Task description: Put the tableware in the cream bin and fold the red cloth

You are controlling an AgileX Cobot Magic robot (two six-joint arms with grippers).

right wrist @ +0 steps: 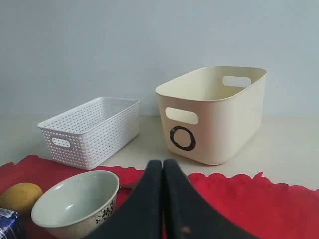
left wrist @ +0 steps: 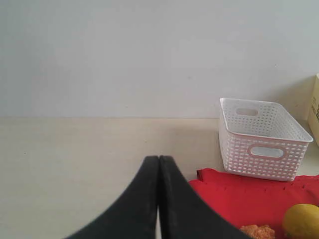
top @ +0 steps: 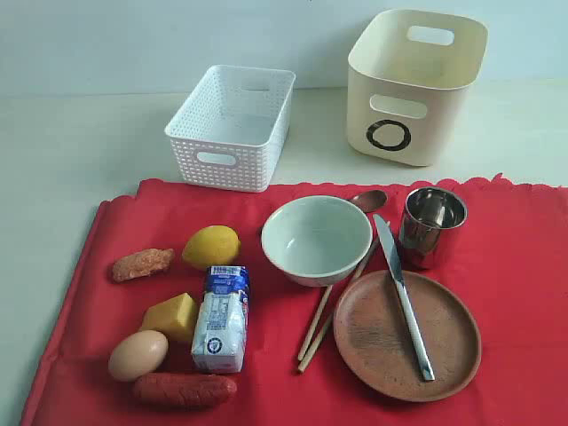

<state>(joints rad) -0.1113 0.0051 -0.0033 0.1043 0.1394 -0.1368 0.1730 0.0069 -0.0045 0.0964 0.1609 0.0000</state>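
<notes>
The red cloth [top: 497,248] lies spread flat. On it stand the pale bowl [top: 317,238], the steel cup [top: 432,224] and the brown clay plate [top: 406,333] with the steel knife [top: 401,293] across it. The wooden spoon [top: 368,200] peeks out behind the bowl, and the chopsticks [top: 330,315] lie between bowl and plate. The cream bin [top: 414,84] stands empty at the back right. Neither arm shows in the exterior view. My left gripper [left wrist: 159,158] is shut on nothing, over bare table beside the cloth's corner [left wrist: 234,196]. My right gripper [right wrist: 163,163] is shut and empty, near the bowl [right wrist: 75,201], facing the cream bin [right wrist: 214,114].
A white perforated basket [top: 232,126] stands at the back left, empty. On the cloth's left half lie a lemon [top: 211,246], a sausage, a piece of fried meat, a cheese wedge [top: 172,315], an egg [top: 138,355] and a milk carton [top: 222,317].
</notes>
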